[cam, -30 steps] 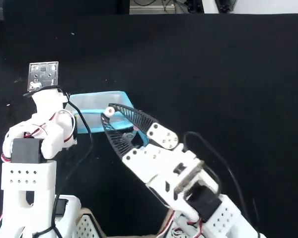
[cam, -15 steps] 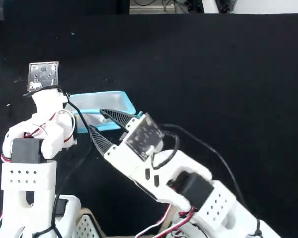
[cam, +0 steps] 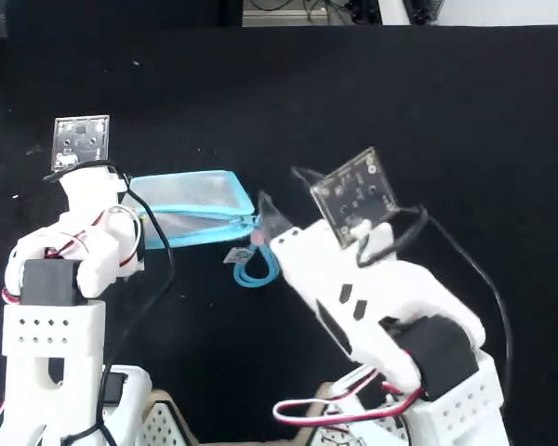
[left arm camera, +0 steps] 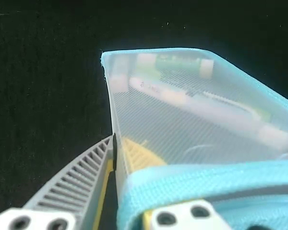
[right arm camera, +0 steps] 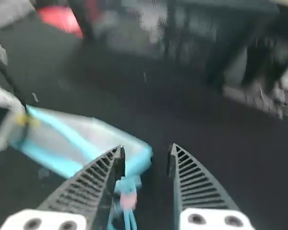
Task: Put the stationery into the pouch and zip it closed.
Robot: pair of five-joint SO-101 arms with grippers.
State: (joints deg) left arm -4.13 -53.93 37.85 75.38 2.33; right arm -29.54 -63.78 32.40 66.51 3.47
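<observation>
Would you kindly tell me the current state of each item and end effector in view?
Light blue mesh pouch: lying flat, zip looks drawn across, not certain.
White pens: inside the pouch.
Left end effector: shut on the pouch's end.
Right end effector: open, raised clear of the blue zip cord loop.

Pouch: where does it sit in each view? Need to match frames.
High view: pouch left of centre, between the two arms.
Left wrist view: pouch close up, clamped in that arm's jaws.
Right wrist view: pouch just beyond the open jaws.
Shared landmark: its blue zipper band.
</observation>
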